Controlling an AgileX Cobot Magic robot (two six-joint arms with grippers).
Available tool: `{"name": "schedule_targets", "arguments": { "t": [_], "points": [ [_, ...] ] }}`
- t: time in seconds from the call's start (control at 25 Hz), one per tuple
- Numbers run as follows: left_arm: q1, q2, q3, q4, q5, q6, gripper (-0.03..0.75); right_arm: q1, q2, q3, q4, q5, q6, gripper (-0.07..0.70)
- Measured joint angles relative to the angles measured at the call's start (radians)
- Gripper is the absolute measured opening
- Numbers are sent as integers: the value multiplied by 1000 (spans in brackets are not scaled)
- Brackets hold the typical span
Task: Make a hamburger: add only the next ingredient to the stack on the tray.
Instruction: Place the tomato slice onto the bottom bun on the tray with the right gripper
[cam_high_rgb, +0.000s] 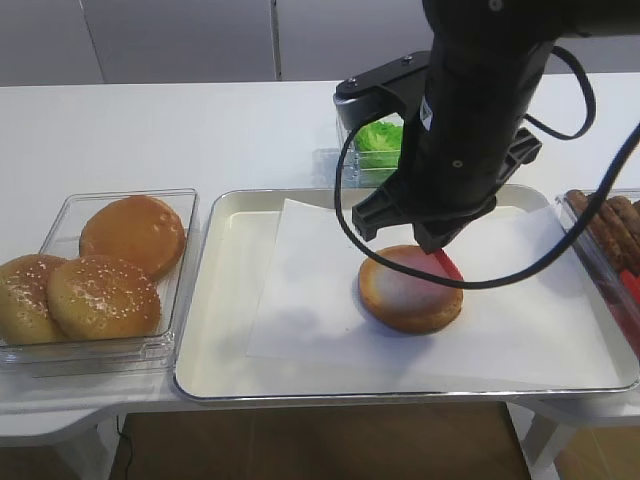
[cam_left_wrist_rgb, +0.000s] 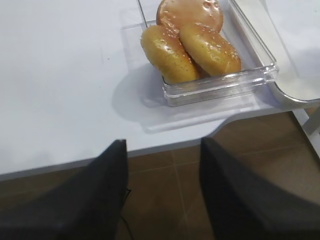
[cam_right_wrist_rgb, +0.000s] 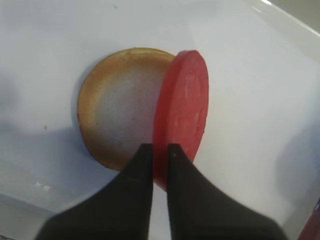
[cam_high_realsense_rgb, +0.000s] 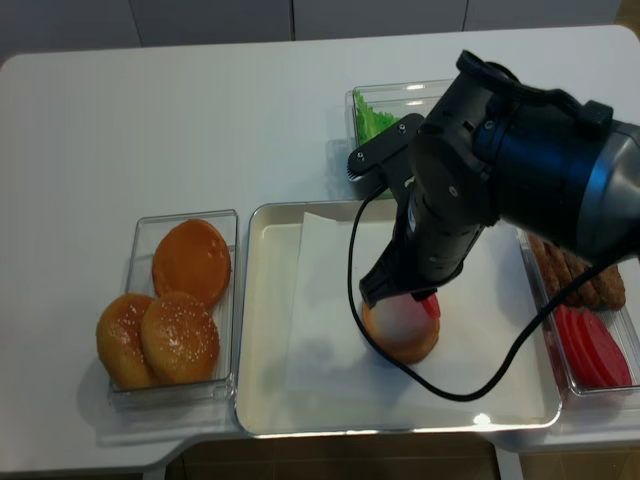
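right gripper (cam_right_wrist_rgb: 159, 150) pinches 1 red tomato slice (cam_right_wrist_rgb: 182, 112) on edge, tilted over the right side of 1 bun half (cam_right_wrist_rgb: 117, 112) on the tray (cam_high_rgb: 215, 330). left gripper (cam_left_wrist_rgb: 162, 150) spread, over the bench (cam_left_wrist_rgb: 60, 75) edge. 3 buns in 1 clear tub (cam_high_rgb: 60, 215), left.

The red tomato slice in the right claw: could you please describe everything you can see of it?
The tomato slice is a flat, round, matte red disc with a thick, paler, slightly translucent rim, plastic-looking. The right claw pinches its upper edge between two black fingers, holding it on edge, tilted, not flat. It hangs over the right side of the bun half on the tray; whether it touches the bun I cannot tell.
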Motion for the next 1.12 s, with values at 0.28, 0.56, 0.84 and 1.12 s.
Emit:
{"name": "schedule_targets", "arguments": {
  "t": [0.28, 0.56, 0.84, 1.12],
  "points": [
    [0, 0, 0, 0, 0, 0, 351, 0, 0, 0, 2, 14, 2, 92],
    [0, 0, 0, 0, 0, 0, 351, 0, 0, 0, 40, 22, 2, 202],
    [0, 0, 0, 0, 0, 0, 351, 0, 0, 0, 48, 24, 2, 309],
    [0, 0, 0, 0, 0, 0, 351, 0, 0, -2, 56, 45, -26, 392]
  ]
}}
